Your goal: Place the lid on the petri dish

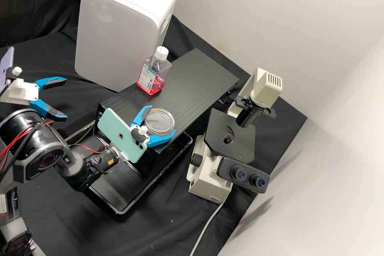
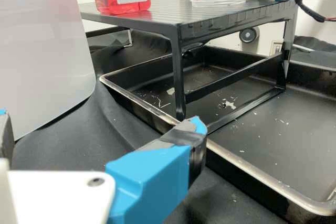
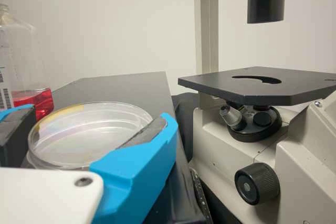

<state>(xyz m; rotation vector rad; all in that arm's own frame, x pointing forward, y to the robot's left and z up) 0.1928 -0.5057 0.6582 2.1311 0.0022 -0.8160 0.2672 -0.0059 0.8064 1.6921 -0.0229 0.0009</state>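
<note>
A clear round petri dish [image 1: 159, 121] rests near the front edge of the black raised platform [image 1: 192, 84], with its lid [image 3: 86, 129] sitting on top of it. My right gripper [image 1: 158, 125] is level with it, one blue finger on each side, both closed against the lid's rim. In the right wrist view the lid lies between the fingertips [image 3: 152, 140]. My left gripper [image 1: 60, 99] hangs open and holds nothing, over the black cloth well to the left of the platform. One of its blue fingers [image 2: 168, 161] shows close up in the left wrist view.
A flask of red liquid [image 1: 153, 73] stands on the platform's far left part, and a white box [image 1: 120, 24] stands behind it. The platform stands in a black tray [image 2: 273, 150]. A white microscope [image 1: 232, 140] with its black stage [image 3: 262, 85] stands right of the dish.
</note>
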